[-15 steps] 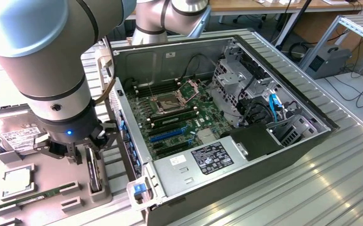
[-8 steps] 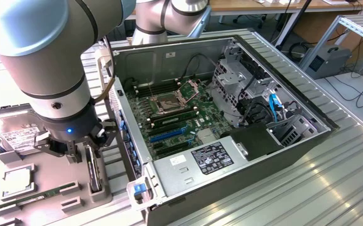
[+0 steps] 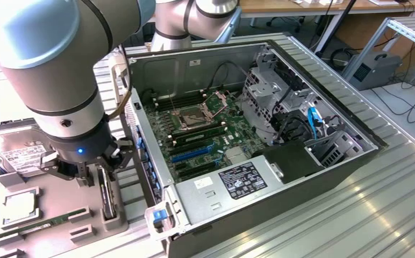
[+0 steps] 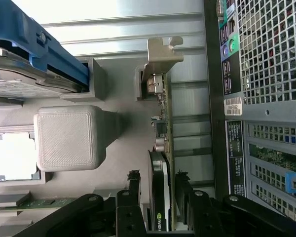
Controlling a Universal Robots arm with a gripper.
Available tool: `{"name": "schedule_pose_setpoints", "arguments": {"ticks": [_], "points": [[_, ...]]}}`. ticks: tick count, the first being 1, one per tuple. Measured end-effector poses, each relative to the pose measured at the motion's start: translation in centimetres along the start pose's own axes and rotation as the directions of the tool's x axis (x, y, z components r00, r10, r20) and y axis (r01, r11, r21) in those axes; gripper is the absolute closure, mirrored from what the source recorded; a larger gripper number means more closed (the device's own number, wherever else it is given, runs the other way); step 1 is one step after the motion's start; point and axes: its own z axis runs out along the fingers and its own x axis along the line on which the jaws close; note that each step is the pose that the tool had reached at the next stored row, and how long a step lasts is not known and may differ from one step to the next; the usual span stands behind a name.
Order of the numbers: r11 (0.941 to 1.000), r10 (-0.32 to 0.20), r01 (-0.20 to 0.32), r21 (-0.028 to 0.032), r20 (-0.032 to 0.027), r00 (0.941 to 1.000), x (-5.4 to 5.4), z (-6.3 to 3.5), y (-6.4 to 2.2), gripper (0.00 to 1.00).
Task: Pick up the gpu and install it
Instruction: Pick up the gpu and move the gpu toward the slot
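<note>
The fingers (image 4: 133,185) are spread open on either side of the gpu (image 4: 158,192), with a sliver of gap on each side, so nothing's gripped yet. The gripper (image 3: 101,171) hangs right over the card, which stands on edge in its slot in the gray holder (image 3: 53,191), just beside the open PC case (image 3: 322,183). The hard drive (image 3: 14,153) sits farther from the case.

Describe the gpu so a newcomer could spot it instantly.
Start at the grey tray on the exterior view's left, beside the computer case. Between the gripper's fingers stands the gpu, a black card on edge; the hard drive and RAM stick also stand on edge.
</note>
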Motion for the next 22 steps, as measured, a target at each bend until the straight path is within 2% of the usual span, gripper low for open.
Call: {"name": "schedule_pose_setpoints", "arguments": {"ticks": [2, 17, 18, 20, 22], "points": [[1.0, 0.0, 0.0, 0.0, 0.0, 1.0, 0.01, 0.44, -0.02, 0.58], [1.0, 0.0, 0.0, 0.0, 0.0, 1.0, 0.01, 0.5, -0.02, 0.58], [1.0, 0.0, 0.0, 0.0, 0.0, 1.0, 0.02, 0.88, -0.03, 0.58], [1.0, 0.0, 0.0, 0.0, 0.0, 1.0, 0.02, 0.88, -0.03, 0.58], [1.0, 0.0, 0.0, 0.0, 0.0, 1.0, -0.17, 0.88, -0.33, 0.58]]}}
